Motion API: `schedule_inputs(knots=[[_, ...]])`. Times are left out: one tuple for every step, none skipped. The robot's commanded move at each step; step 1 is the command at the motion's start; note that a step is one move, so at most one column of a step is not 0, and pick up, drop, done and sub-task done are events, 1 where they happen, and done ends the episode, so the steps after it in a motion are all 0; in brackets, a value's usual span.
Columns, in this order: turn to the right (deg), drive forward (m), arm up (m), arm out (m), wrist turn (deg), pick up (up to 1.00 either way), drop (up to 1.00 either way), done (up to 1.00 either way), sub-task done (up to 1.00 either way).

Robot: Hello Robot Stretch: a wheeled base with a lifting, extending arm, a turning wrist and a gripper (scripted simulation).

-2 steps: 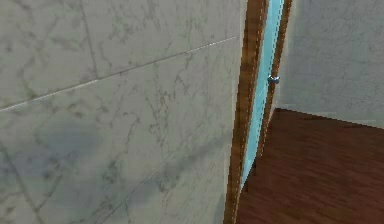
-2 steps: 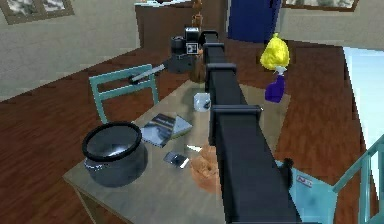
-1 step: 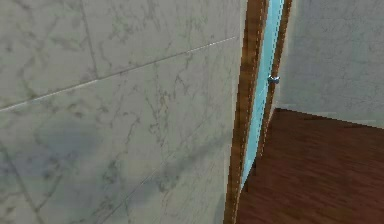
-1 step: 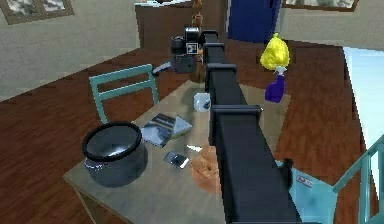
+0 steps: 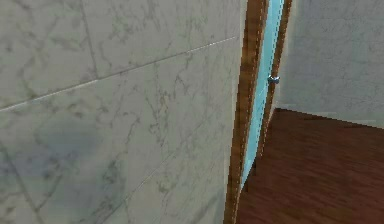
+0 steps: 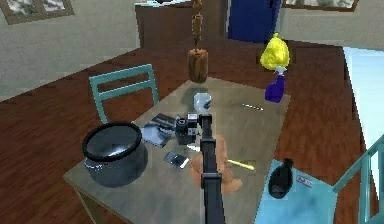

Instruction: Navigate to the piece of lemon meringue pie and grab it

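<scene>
In the arm side view my arm's dark bar (image 6: 211, 185) rises over a wooden table (image 6: 250, 125). The gripper (image 6: 186, 126) sits above the table's middle, among flat grey and dark items (image 6: 158, 130). I cannot tell whether it holds anything. A tan-orange lump (image 6: 230, 181) lies on the table right beside the arm bar, partly hidden by it; its shape is too vague to name. A pale grey object (image 6: 203, 100) lies just beyond the gripper.
On the table stand a dark pot (image 6: 112, 155), a brown vase (image 6: 199, 65), a purple bottle with a yellow top (image 6: 274, 78) and a dark bottle (image 6: 281, 178). Teal chairs (image 6: 125, 88) flank it. The forward view faces a marbled wall (image 5: 110, 110) and a light blue door (image 5: 265, 90).
</scene>
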Motion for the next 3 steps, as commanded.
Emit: schedule_inputs(knots=[[0.0, 0.00, 0.00, 0.00, 0.0, 1.00, 0.00, 0.00, 0.00], [0.0, 0.00, 0.10, 0.00, 0.0, 0.00, 0.00, 0.00, 0.00], [0.0, 0.00, 0.00, 0.00, 0.0, 0.00, 0.00, 1.00, 0.00]])
